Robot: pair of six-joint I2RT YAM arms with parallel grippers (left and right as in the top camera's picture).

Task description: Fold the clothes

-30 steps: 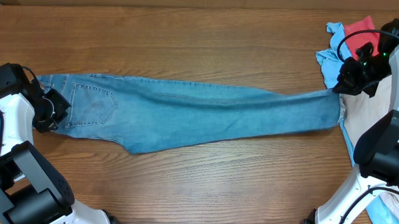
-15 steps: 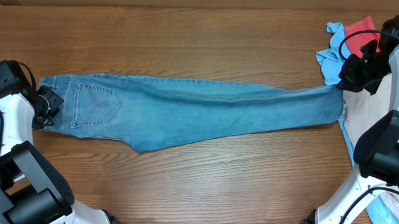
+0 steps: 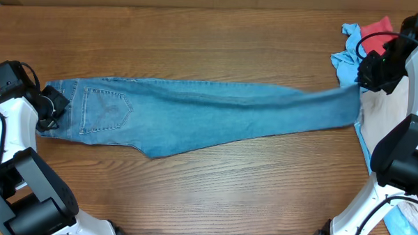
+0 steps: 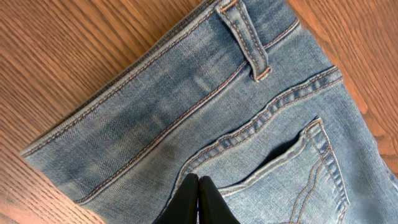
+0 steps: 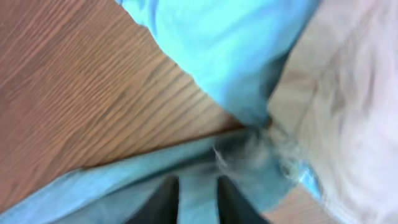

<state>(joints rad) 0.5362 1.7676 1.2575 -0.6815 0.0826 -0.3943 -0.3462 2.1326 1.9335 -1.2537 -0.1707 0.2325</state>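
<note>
The light blue jeans (image 3: 209, 114) lie stretched flat across the table, waist at the left and leg hems at the right. My left gripper (image 3: 55, 104) is at the waistband. In the left wrist view its fingers (image 4: 199, 180) are shut tip to tip over the denim (image 4: 186, 106) beside a back pocket, with no cloth visible between them. My right gripper (image 3: 364, 77) is at the hem end. In the blurred right wrist view its fingers (image 5: 198, 186) are slightly parted at the blue denim (image 5: 124, 186) near the frayed hem.
A light blue garment (image 3: 345, 59) and a red one (image 3: 376, 29) are heaped at the back right. A beige garment (image 3: 383, 116) lies under the right arm; it also shows in the right wrist view (image 5: 348, 93). Another light blue cloth (image 3: 407, 225) lies at the front right corner.
The right gripper has moved up and to the right with the hem, and the whole pair of jeans has slid a little to the right. The left gripper has stayed near the waistband.
</note>
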